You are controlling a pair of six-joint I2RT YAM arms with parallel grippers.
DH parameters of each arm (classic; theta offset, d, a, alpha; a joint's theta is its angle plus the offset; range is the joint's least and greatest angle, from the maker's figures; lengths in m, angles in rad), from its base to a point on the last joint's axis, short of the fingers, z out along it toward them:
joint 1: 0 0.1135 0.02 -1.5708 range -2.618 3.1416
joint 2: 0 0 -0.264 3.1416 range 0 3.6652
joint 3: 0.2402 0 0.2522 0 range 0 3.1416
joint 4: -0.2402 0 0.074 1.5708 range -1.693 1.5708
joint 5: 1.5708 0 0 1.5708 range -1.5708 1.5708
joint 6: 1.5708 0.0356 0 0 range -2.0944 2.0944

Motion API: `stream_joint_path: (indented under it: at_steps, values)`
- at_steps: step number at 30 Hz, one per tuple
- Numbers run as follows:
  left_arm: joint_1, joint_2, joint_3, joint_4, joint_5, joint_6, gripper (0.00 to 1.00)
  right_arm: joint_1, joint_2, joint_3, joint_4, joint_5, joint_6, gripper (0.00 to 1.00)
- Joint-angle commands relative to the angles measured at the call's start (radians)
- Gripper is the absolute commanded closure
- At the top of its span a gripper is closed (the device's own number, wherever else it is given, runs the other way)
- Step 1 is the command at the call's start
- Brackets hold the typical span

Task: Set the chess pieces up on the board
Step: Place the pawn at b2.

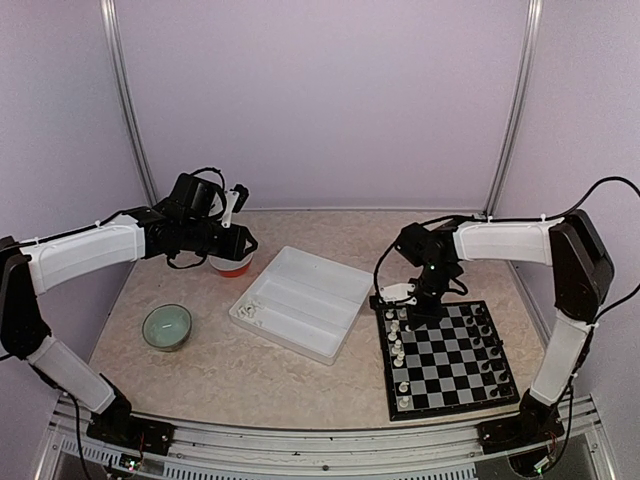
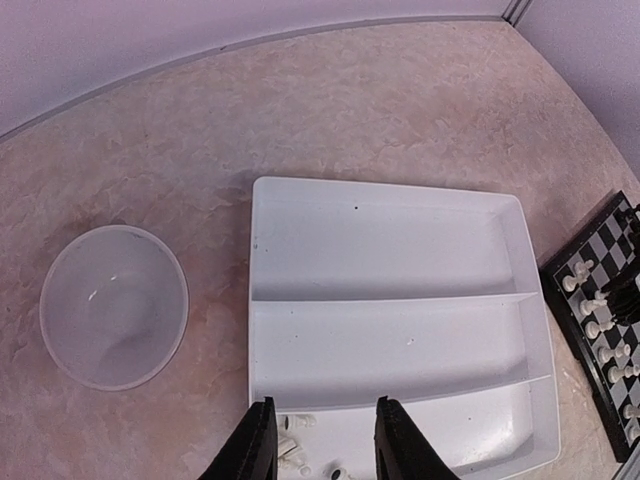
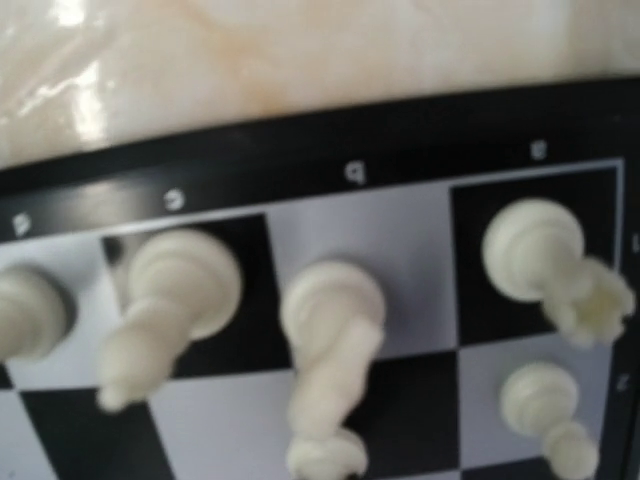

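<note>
The board (image 1: 452,362) lies at the near right, with white chess pieces (image 1: 398,350) along its left side and black ones (image 1: 487,345) along its right. My right gripper (image 1: 428,303) is low over the board's far left corner. Its fingers are outside the right wrist view, where a white piece (image 3: 335,330) stands on a light square of the board (image 3: 400,150) and its top reaches the bottom edge. My left gripper (image 2: 320,405) hangs open and empty above the white tray's (image 2: 400,250) near compartment, where a few small pieces (image 2: 295,450) lie.
The white divided tray (image 1: 310,290) sits mid-table. A pale green bowl (image 1: 166,326) rests near left, and is outside the left wrist view. A red and white bowl (image 1: 235,265) stands under the left arm. Walls enclose three sides.
</note>
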Motion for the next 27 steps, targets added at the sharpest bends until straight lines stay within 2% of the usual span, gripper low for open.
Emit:
stream_joint_path:
  at_steps: [1,6,23,27]
  values:
    - [-0.001,-0.008,-0.003,0.014,0.019,0.010,0.65,-0.007,0.030,0.036,0.015,0.009,0.013,0.96]
    - [-0.001,-0.003,-0.003,0.012,0.022,0.010,0.65,-0.006,0.048,0.043,0.022,0.022,0.015,0.94]
    - [-0.001,0.012,0.000,0.005,0.041,0.010,0.65,-0.006,0.043,0.046,0.017,0.016,0.027,0.77]
    - [-0.002,0.016,-0.003,0.006,0.033,0.009,0.65,-0.007,-0.003,0.037,-0.007,0.024,0.020,0.73]
